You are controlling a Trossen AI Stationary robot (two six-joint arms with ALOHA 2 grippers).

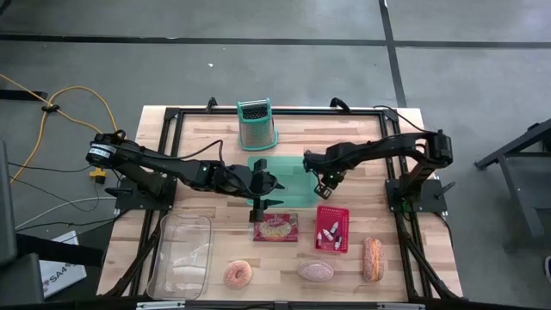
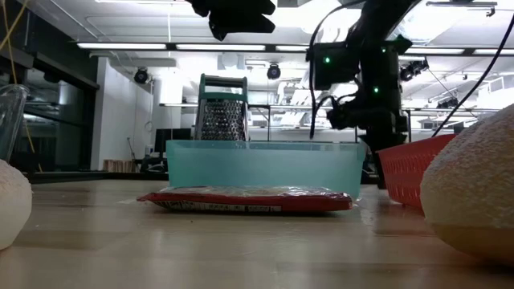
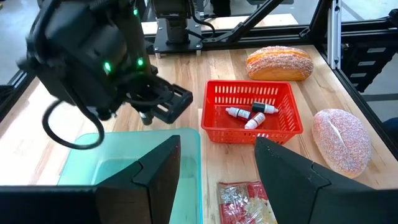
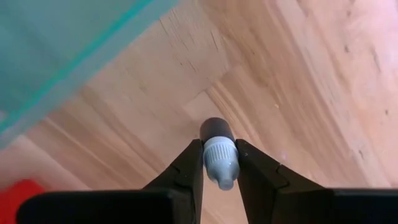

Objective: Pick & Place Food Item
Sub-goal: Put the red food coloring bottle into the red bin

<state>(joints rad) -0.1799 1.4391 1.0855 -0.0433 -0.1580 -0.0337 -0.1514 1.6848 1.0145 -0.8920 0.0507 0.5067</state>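
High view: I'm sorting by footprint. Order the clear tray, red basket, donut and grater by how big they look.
1. Clear tray, plainly largest.
2. Grater and red basket: too alike to rank.
3. Donut, smallest.

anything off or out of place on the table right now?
Nothing spilled or damaged. One oddity for a food task: the right tool is shut on a small dropper bottle, held above bare wood between the teal bin and the red basket.

Several small bottles [image 1: 330, 234], two breads [image 1: 372, 258].
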